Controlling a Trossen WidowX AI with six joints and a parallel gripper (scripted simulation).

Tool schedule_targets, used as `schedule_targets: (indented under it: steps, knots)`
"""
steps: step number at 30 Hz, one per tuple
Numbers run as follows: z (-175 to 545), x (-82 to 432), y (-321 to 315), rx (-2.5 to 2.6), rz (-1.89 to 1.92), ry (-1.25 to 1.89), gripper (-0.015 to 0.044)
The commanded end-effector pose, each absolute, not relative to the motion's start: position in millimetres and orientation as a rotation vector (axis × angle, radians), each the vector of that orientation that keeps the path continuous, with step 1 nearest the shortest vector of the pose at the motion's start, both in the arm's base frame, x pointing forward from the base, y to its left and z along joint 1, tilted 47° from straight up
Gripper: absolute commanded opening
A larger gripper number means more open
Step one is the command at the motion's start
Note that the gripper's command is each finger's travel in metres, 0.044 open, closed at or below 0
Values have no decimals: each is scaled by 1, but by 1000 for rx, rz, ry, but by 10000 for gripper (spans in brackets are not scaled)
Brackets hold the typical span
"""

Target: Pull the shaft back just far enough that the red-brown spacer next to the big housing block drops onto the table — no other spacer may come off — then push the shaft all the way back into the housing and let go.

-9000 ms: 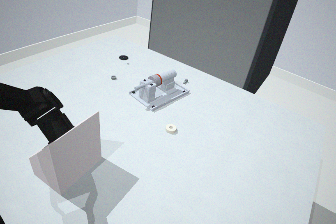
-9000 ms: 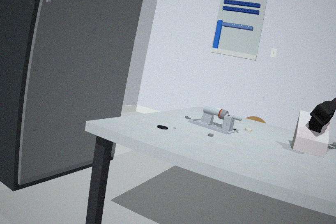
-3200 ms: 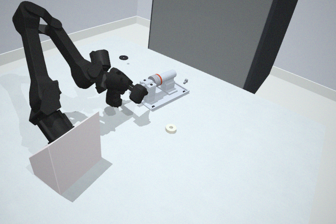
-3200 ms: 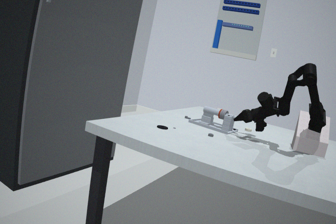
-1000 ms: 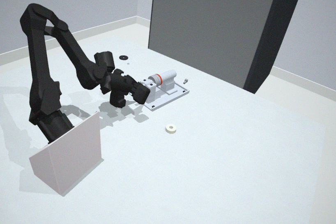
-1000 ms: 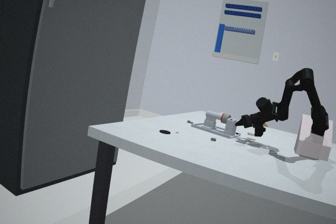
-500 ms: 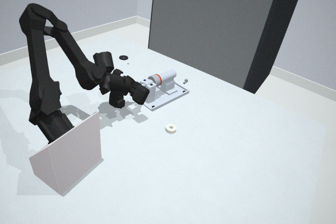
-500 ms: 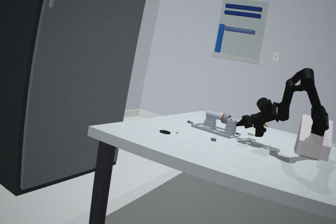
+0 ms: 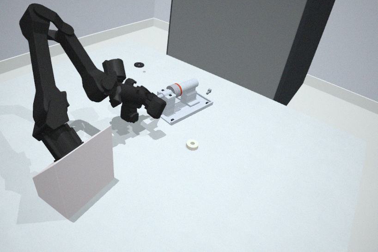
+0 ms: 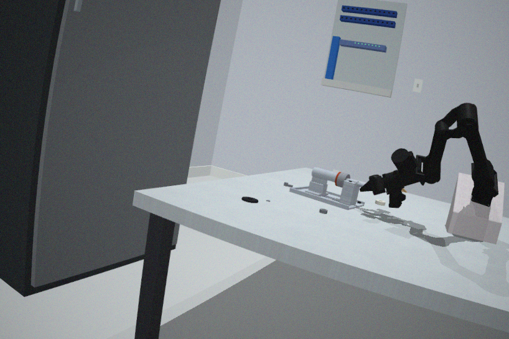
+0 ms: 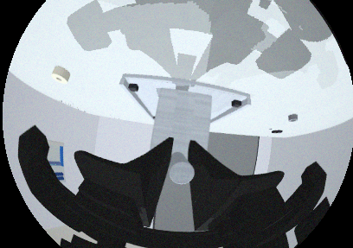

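My gripper [image 9: 160, 102] [image 10: 362, 188] [image 11: 181, 143] is shut on the grey shaft [image 11: 182, 173] [image 10: 360, 183], near its outer end. The shaft runs from the fingers into the upright support block [image 9: 170, 102] [image 10: 349, 193] [image 11: 183, 113]. Beyond that block, a red-brown spacer [image 9: 179, 89] [image 10: 338, 178] stands upright around the shaft line, against the big grey housing [image 9: 189, 86] [image 10: 323, 173]. Grey spacers [image 9: 172, 89] [image 10: 345, 176] sit beside it on the support block's side. In the wrist view the support block hides the spacers and the housing. In the top view the near finger hides the shaft's grasped part.
The fixture stands on a rimmed base plate [image 9: 191, 113] [image 10: 320, 200]. A cream ring [image 9: 192, 148] [image 10: 379, 203] [image 11: 60, 73] and a black washer [image 9: 136, 64] [image 10: 249, 199] lie on the table. Small grey parts lie near the plate. A pink wedge block [image 9: 85, 169] [image 10: 462, 222] stands by the arm's base.
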State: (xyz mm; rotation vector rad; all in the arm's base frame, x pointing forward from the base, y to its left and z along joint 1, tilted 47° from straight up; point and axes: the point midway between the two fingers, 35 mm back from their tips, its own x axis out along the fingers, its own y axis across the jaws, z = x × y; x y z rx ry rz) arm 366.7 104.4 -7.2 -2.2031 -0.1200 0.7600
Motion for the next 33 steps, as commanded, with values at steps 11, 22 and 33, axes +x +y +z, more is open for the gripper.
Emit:
schedule_targets:
  steps: [11, 22, 33]
  knots:
    - [-7, 364, 104, -2197, 761, -117, 0]
    - [-7, 363, 104, -2197, 761, -117, 0]
    - [-7, 361, 105, -2197, 761, -117, 0]
